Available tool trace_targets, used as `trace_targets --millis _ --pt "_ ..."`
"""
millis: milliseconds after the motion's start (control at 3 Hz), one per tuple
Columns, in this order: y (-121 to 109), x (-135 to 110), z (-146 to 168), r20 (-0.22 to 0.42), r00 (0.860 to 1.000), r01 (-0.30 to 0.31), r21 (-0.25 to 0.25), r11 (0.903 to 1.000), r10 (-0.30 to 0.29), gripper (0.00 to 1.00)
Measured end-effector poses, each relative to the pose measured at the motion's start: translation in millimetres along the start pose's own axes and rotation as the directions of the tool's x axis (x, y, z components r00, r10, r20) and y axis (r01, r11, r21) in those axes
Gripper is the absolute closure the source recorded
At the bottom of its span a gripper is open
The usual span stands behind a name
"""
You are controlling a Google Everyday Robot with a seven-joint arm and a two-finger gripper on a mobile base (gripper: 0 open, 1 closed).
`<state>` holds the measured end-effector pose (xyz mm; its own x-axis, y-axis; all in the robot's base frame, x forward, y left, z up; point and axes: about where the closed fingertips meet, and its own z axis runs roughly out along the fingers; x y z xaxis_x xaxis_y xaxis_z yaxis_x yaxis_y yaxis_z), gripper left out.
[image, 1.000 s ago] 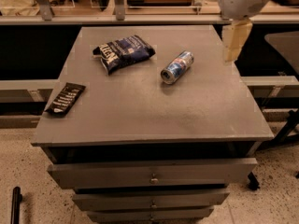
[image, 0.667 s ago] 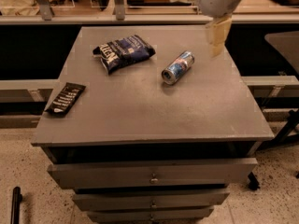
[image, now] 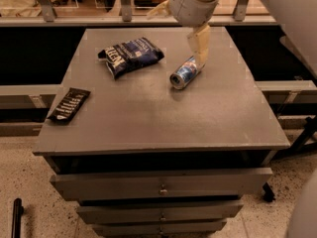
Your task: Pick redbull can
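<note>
1 redbull can (image: 185,73) lies on its side on the grey table (image: 148,125), right of centre in the far half. Its silver end faces near-left and the body runs diagonally back-right. The gripper (image: 176,37) hangs over the can's far end w/ its claw spread wide and nothing pinched. 1 finger (image: 199,44) points down, tip in line with the can's far end in view; touching or off it, can't tell. The other finger (image: 157,10) sticks out up-left, well apart from the can.

My read: the wide spread is there so the can fits btwn the 2 fingers. The claw doesn't look lined up across the can yet, so this is prob approach, not grasp. The can is round and lying flat, so a nudge from the lower finger could roll or spin it.

2 other items sit out of the way. The dark blue snack bag (image: 130,55) is left of the can, near but apart. The flat black wrapper (image: 68,104) is at the near-left edge, well apart.

The table top is matte grey w/ a faint sheen, flat and level. Below it are 3 drawer fronts (image: 161,183) w/ small knobs. The floor (image: 27,182) is pale and speckled, and a low ledge (image: 292,86) runs behind and to the sides.
</note>
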<state>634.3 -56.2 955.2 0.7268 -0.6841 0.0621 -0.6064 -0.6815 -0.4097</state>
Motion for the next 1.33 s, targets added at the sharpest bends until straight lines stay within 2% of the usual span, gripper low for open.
trace_targets --millis 333,667,1333 --pt "-7 -17 32 0.057 0.998 0.035 -0.033 0.9989 -0.033 0.0" --pt "-6 -24 57 0.103 0.994 0.035 -0.062 0.9974 -0.028 0.0" --pt "9 -16 91 0.141 0.989 -0.018 -0.115 0.9932 0.034 0.0"
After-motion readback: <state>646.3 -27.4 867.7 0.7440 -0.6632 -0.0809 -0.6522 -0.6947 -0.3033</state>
